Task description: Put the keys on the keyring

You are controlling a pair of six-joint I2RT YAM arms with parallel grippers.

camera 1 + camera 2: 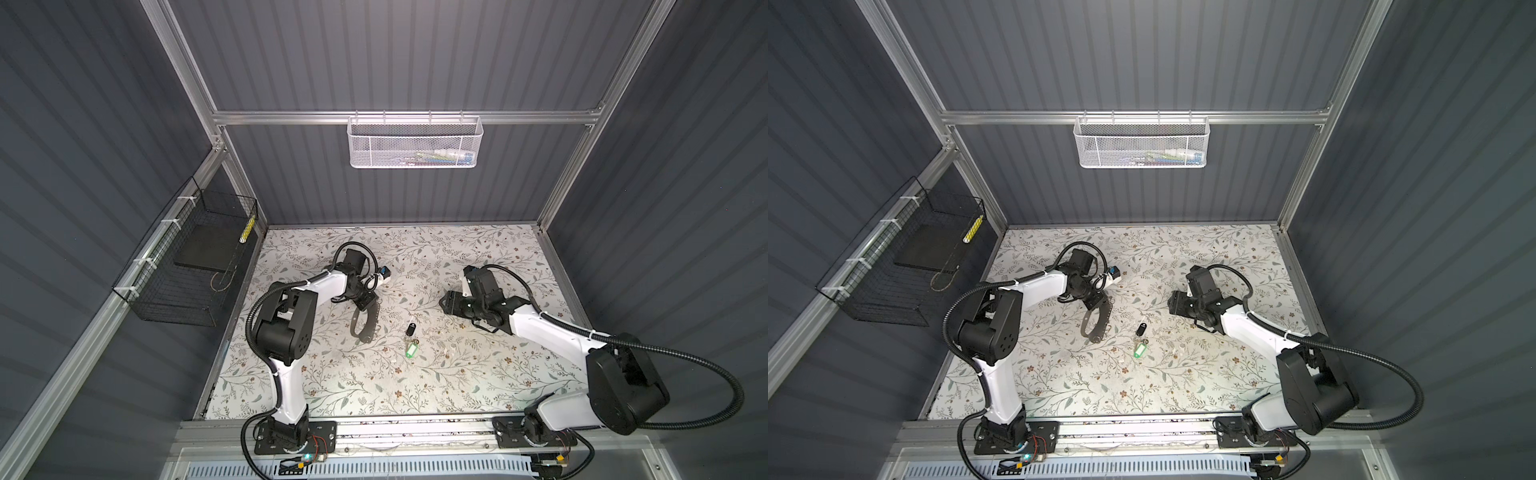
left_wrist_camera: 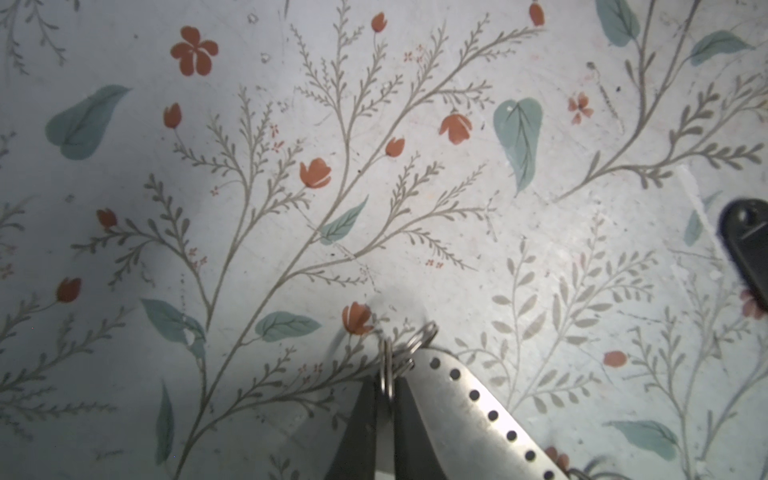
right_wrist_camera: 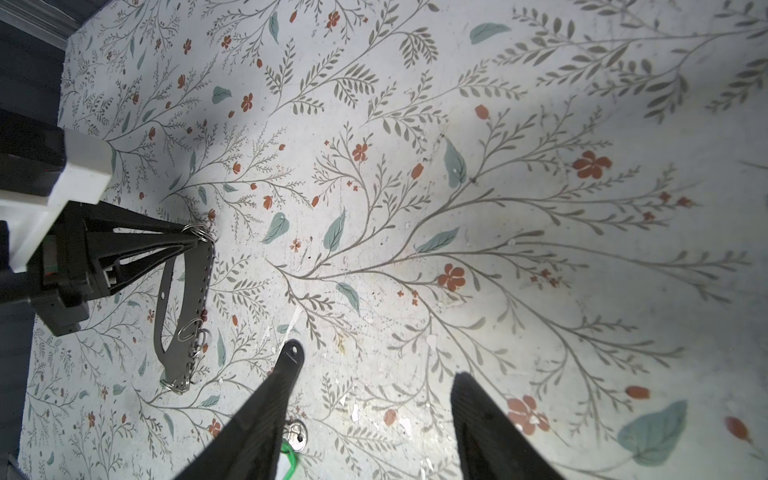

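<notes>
left claw [image 2: 386, 386] is pinching the keyring [image 2: 457, 415] by its end ring | right claw [image 3: 376, 361] is hovering wide, empty, near keys [image 1: 411, 330] on table [image 1: 457, 374]

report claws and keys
Left claw shut on ring of flat dark-grey keyring plate. Right claw open near loose black-fob silver key, green plastic tag. Nothing blocking.

Tabletop [image 2: 249, 124]: pale, printed with grey sprigs, teal leaves, rust-red flowers. Keyring [image 3: 204, 274]: dark grey, dotted row of holes. Key [image 1: 411, 330] head black; tag [image 1: 411, 351] green
</notes>
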